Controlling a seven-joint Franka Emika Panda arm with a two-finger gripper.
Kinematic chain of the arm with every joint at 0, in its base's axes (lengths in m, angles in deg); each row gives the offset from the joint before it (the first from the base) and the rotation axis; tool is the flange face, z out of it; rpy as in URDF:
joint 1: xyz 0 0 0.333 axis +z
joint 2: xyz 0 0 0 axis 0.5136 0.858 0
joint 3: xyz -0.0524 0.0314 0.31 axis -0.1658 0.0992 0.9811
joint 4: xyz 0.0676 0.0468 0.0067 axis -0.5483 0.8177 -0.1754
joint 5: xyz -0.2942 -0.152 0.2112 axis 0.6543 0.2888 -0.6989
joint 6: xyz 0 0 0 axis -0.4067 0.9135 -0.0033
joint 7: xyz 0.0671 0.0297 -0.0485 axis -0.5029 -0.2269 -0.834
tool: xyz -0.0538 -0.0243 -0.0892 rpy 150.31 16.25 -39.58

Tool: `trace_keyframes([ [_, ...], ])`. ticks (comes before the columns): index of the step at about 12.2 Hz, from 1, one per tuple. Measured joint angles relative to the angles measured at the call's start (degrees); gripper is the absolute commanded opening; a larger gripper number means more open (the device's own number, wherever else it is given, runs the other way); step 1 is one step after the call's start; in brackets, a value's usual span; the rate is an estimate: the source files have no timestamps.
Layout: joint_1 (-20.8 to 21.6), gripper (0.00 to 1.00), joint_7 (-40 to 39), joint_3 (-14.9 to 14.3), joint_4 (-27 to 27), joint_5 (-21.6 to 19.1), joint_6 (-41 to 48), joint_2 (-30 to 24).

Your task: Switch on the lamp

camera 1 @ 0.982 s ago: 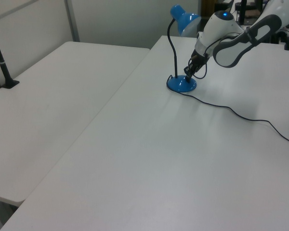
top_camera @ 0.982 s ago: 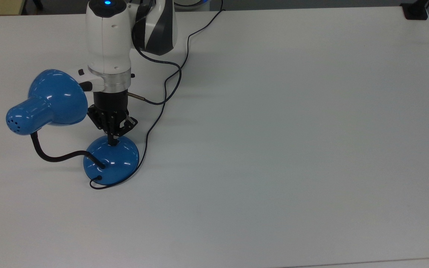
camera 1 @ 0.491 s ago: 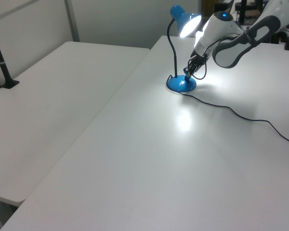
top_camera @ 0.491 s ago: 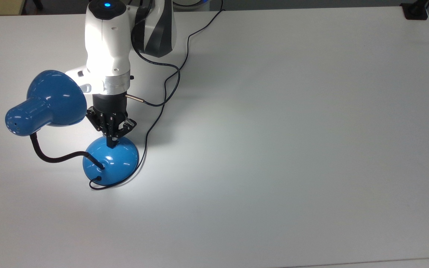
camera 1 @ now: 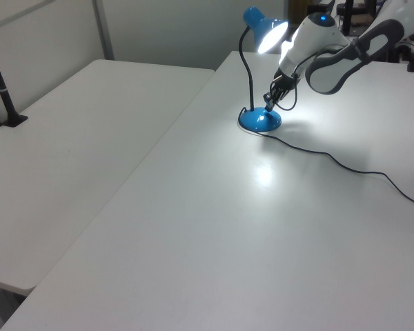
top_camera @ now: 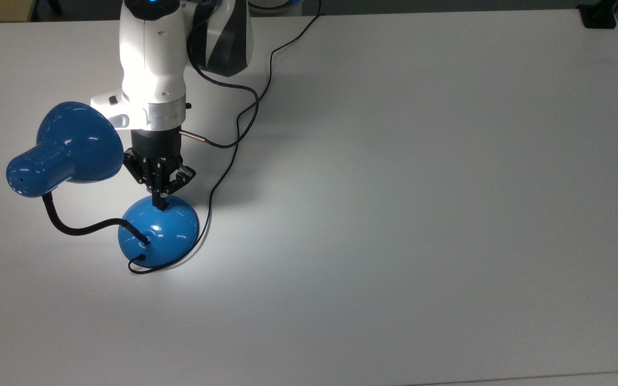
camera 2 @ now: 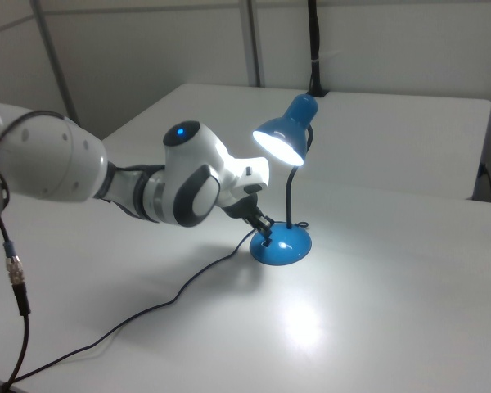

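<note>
The blue desk lamp (top_camera: 159, 236) stands at the left of the top view on the white worktop (top_camera: 421, 214), lit; its shade (camera 2: 280, 137) throws a bright patch below. My pincer (top_camera: 160, 202) has its fingers drawn together, holding nothing, its tip lifted just clear of the domed base's upper edge. The black cord (top_camera: 234, 139) runs past the base.

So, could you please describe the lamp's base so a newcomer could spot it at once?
On the white table, find the robot arm at the top view's left. Just below its jaws sits the base: a glossy blue dome, from which a black gooseneck rises.
</note>
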State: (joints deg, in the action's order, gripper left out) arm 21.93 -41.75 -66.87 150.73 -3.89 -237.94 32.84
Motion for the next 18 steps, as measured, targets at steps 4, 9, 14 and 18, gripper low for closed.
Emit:
trace_keyframes([
  [4, 0.42, 0.07, 0.00, 6.12, 0.08, 0.04, 19.77, -7.92],
  [9, 7.42, 0.55, -4.93, 8.78, -7.55, -0.93, 46.90, -13.82],
  [14, 11.04, 1.00, -13.04, 6.70, -12.93, -5.57, 60.11, -19.82],
  [18, 15.83, 1.00, -13.53, 2.48, -12.91, -5.58, 62.54, -23.24],
])
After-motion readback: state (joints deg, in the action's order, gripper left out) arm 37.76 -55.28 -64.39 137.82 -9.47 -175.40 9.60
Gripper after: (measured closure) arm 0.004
